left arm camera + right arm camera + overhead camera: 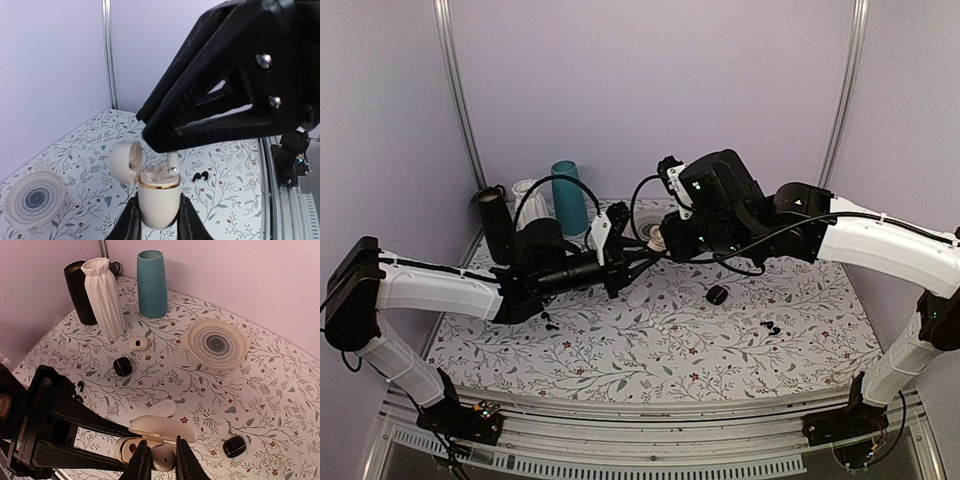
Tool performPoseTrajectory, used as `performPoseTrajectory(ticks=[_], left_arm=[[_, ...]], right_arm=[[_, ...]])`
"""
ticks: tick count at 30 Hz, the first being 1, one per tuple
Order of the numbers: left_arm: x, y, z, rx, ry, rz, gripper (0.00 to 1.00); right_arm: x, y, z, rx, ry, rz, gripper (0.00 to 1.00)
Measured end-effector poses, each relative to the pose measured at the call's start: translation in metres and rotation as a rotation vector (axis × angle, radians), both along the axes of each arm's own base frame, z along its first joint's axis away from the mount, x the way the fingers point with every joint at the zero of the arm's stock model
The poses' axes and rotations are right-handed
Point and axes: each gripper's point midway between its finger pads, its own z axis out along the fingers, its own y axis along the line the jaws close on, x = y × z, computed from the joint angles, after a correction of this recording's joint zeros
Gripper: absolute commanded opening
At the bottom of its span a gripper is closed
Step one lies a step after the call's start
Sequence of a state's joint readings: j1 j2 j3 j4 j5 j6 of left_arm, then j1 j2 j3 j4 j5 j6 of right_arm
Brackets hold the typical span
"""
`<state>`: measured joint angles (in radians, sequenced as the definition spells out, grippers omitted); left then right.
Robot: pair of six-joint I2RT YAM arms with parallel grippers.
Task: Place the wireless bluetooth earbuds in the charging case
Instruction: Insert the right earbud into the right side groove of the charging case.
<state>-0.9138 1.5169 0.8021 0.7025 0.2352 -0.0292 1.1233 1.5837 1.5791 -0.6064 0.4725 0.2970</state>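
Gripping the case (157,196) from both sides, the left gripper (159,217) has its jaws clenched on the lower half and holds it upright above the table (650,350), roughly mid-table toward the back in the top view. The lid (125,161) is flipped open and sits at 9 o'clock of the body in the left wrist view. Right gripper (161,450) reaches in from 3 o'clock in the top view and is right on top of the case, jaws pinched on an earbud (172,161) whose stem points down at the right-hand well, with the bud end up in the jaws, not seated. The well next to it shows something white too, too blurry to call. Going by the right wrist view: a white pebble (162,407) lies on the table just past the lid at 12 o'clock, a round black case (122,366) further out at 11, a second black case (234,446) at 3, a spiral plate (218,344) off at 1. Back corner at 10 to 11 o'clock has a black cylinder (80,290), a white vase (105,295) and a teal vase (151,282) standing up. A pair of black buds (772,327) sits on the table at 4 o'clock from the case in the top view, close together.
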Motion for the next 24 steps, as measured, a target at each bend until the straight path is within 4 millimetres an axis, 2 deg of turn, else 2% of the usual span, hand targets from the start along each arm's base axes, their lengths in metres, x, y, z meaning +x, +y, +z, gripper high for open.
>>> performPoseTrajectory(ticks=[24], left_arm=[[-0.002,-0.001,0.001,0.003,-0.017,0.000,0.00]], right_arm=[[0.006,-0.012,-0.006,-0.031,-0.010,-0.075,0.17]])
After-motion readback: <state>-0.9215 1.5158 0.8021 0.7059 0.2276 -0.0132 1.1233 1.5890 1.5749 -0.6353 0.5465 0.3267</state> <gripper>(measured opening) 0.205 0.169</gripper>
